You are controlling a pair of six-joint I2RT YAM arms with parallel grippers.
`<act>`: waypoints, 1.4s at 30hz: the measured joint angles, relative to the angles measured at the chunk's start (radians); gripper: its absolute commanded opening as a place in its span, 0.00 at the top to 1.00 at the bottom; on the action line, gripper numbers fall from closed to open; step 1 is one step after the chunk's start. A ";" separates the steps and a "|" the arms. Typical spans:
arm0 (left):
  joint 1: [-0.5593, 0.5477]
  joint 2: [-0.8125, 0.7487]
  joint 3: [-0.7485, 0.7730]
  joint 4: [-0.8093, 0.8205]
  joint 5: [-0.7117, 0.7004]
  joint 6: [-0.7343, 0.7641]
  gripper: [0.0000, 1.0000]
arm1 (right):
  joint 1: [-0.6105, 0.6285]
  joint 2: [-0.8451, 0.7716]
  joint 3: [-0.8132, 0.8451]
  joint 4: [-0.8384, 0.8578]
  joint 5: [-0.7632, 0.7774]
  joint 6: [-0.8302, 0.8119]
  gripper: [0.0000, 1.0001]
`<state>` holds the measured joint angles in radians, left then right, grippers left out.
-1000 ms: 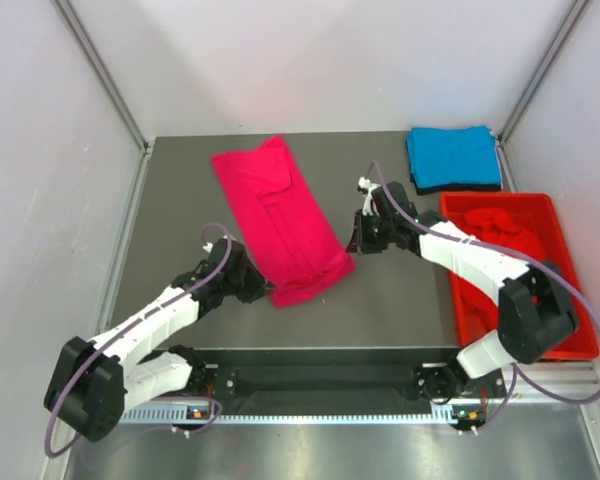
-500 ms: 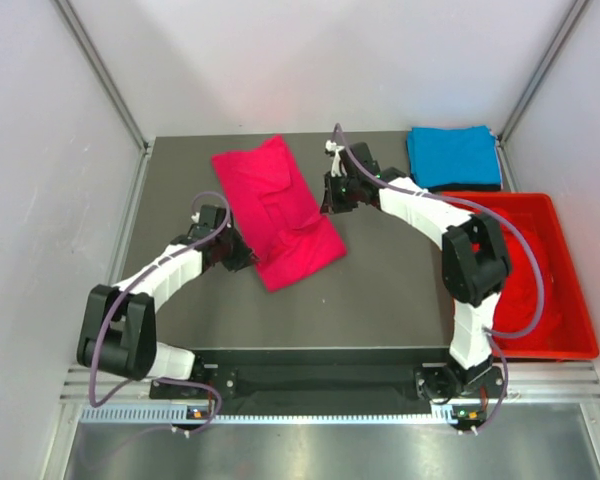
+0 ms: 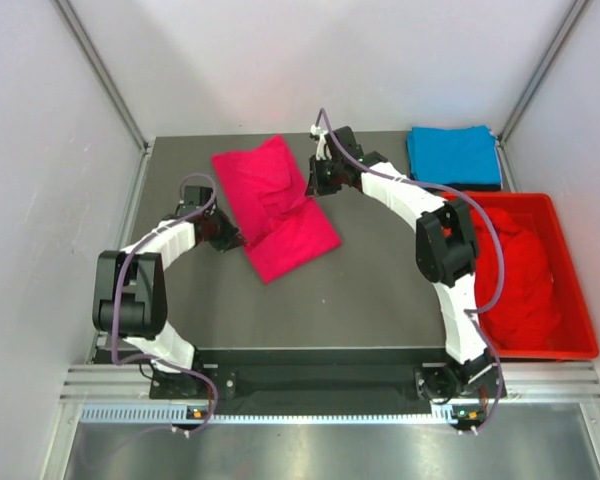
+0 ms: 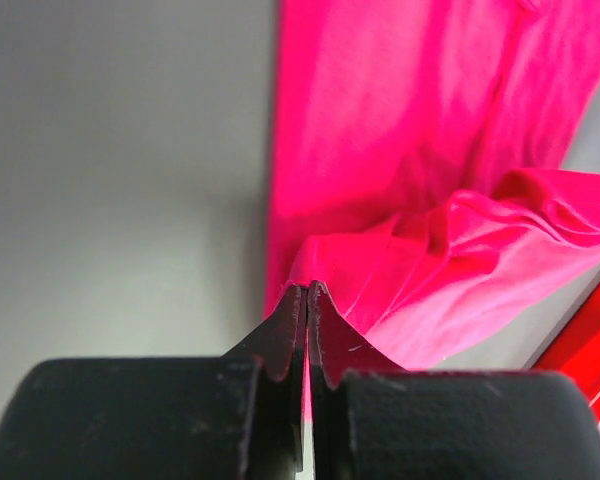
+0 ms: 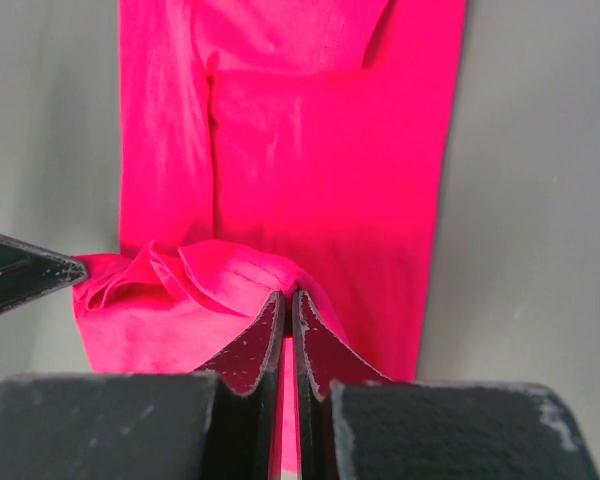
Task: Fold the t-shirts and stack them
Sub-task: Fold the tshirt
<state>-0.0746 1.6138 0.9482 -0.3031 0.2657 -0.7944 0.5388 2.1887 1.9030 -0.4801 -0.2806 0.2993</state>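
The left gripper [image 3: 229,238] and right gripper [image 3: 314,182], each with jaws clamped on the near hem of the pink shirt [image 3: 275,205], have carried that hem up over the rest. The shirt, left of the crate [image 3: 583,335], now looks half folded. The wrist views show the pinched cloth bunching; only the top view shows the folded blue shirt [image 3: 453,157] beyond the crate

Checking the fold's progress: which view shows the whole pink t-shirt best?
Top external: it alone shows the whole pink t-shirt, near end doubled over the rest. Left wrist shows a bunched fold pinched in the left hand and only part of the shirt beyond; right wrist, a long stretch beyond the right hand, top cropped.
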 measured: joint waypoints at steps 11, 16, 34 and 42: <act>0.054 0.125 0.103 0.032 0.071 0.022 1.00 | -0.036 0.091 0.050 0.061 -0.058 0.017 1.00; 0.061 0.166 0.159 0.040 0.084 0.030 1.00 | -0.056 0.116 0.050 0.124 -0.091 0.045 1.00; 0.110 0.321 0.293 0.089 0.116 0.040 1.00 | -0.090 0.234 0.076 0.424 -0.190 0.185 1.00; 0.124 0.341 0.293 0.165 0.153 -0.032 1.00 | -0.103 0.255 0.076 0.476 -0.200 0.226 1.00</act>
<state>0.0490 1.9553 1.2407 -0.1383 0.4187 -0.8268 0.4355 2.4439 1.9789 -0.0036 -0.4808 0.5255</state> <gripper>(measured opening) 0.012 0.010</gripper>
